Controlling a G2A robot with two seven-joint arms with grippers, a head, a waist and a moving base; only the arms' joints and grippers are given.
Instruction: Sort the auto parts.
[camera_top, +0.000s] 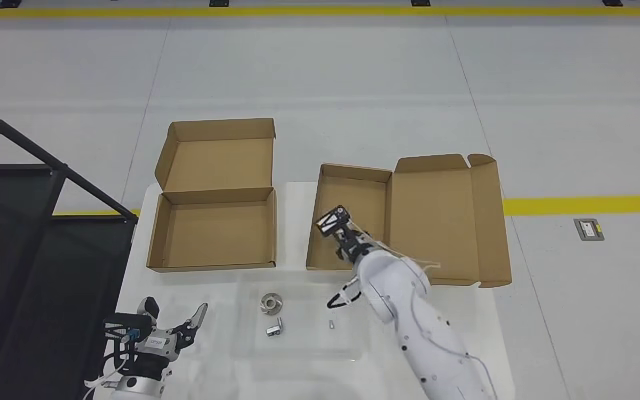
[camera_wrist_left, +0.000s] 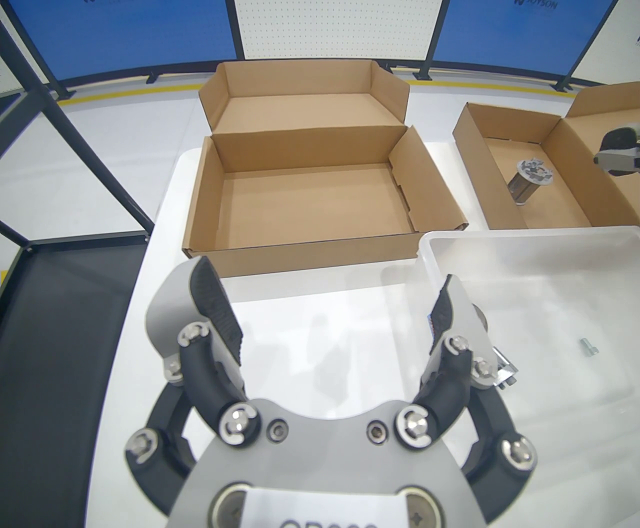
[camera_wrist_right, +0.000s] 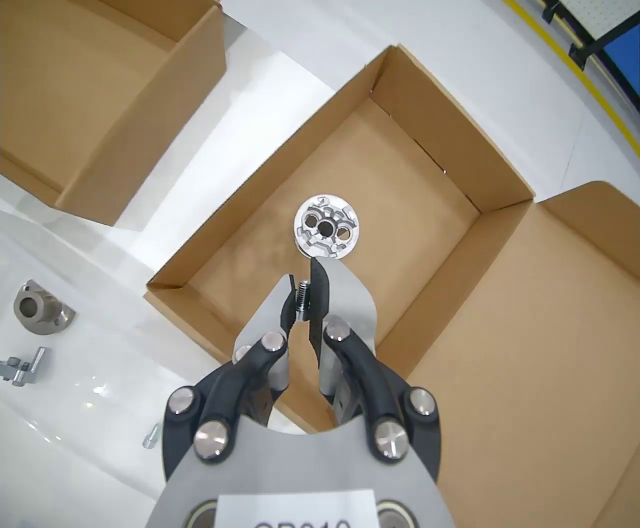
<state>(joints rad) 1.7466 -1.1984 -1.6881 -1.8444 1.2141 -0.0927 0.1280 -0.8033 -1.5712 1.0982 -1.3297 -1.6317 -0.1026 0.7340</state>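
My right gripper (camera_wrist_right: 302, 279) is shut on a small threaded bolt (camera_wrist_right: 302, 300) and hangs over the right cardboard box (camera_wrist_right: 452, 122), just above a round metal hub (camera_wrist_right: 326, 233) lying on the box floor. From above, that gripper (camera_top: 335, 221) sits over the box (camera_top: 322, 255). My left gripper (camera_wrist_left: 325, 272) stands open and holds nothing, low over the white table beside the clear tray (camera_wrist_left: 525, 239). Loose in the tray lie a flanged bushing (camera_wrist_right: 40, 310), a small bracket (camera_wrist_right: 22, 367) and a short bolt (camera_wrist_right: 151, 436).
The left cardboard box (camera_top: 165, 235) stands open with a bare floor, beyond the left gripper (camera_top: 175, 312). A black frame cart (camera_top: 40, 260) borders the table's left side. The right box's flap (camera_top: 445, 215) lies flat to the right.
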